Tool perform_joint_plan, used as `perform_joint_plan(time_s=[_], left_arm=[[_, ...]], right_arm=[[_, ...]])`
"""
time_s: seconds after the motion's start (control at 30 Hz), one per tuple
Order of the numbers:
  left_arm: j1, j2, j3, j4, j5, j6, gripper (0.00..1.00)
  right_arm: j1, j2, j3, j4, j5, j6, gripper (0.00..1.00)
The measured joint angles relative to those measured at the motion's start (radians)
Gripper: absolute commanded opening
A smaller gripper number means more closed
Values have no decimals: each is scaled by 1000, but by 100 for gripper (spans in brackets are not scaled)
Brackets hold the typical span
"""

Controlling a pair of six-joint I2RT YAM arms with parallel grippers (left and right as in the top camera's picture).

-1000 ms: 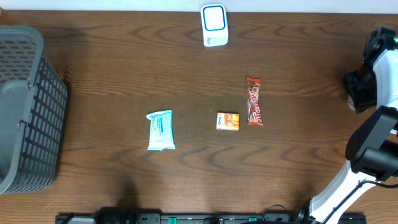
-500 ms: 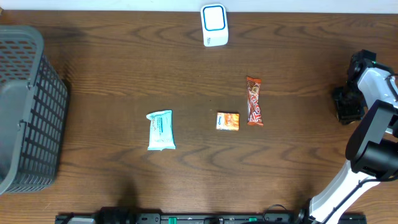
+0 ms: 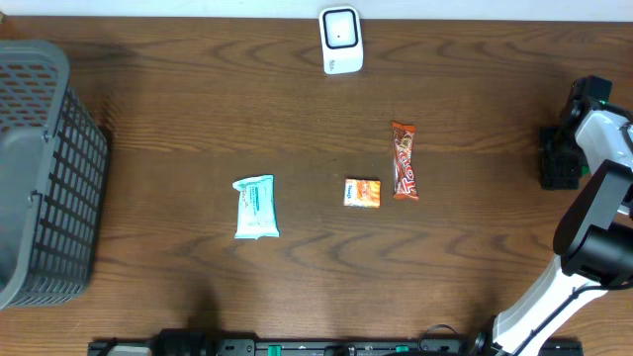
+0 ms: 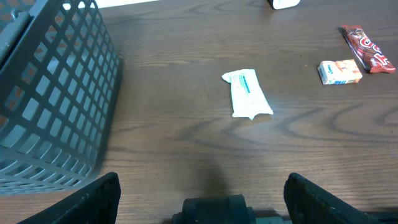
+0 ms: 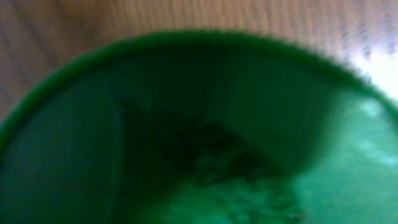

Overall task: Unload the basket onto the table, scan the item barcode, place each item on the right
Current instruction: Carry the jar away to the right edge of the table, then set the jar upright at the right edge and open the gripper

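The left end effector (image 4: 202, 190) is gaping wide, holding nothing. The right end effector (image 3: 560, 166) (its camera blurred green) is hanging at 3 o'clock; I cannot tell its opening. The candy bar (image 3: 404, 161) is lying mid-desk (image 3: 198, 119), with the scanner (image 3: 341, 40) at 12 o'clock.

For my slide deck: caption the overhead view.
White packet, orange packet and red bar on the table, scanner at far edge, gray basket at left.

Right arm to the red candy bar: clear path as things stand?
Probably yes. Bare table lies between the right claw and the red candy bar; the orange packet sits on the bar's far side. Caveat: a green blur fills the right wrist view, so what's at the claw is unclear.
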Motion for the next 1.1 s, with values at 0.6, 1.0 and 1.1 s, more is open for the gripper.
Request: perform_joint_plan(time_s=[0.6,1.0,1.1], left_arm=[[0,0,0,0,0,0,84],[0,0,0,0,0,0,84],[0,0,0,0,0,0,84]], right_arm=[[9,-2,0,15,-150,-150,99],[55,-98,0,23,-174,-333,55],[55,-121,0,25,-172,-381,37]])
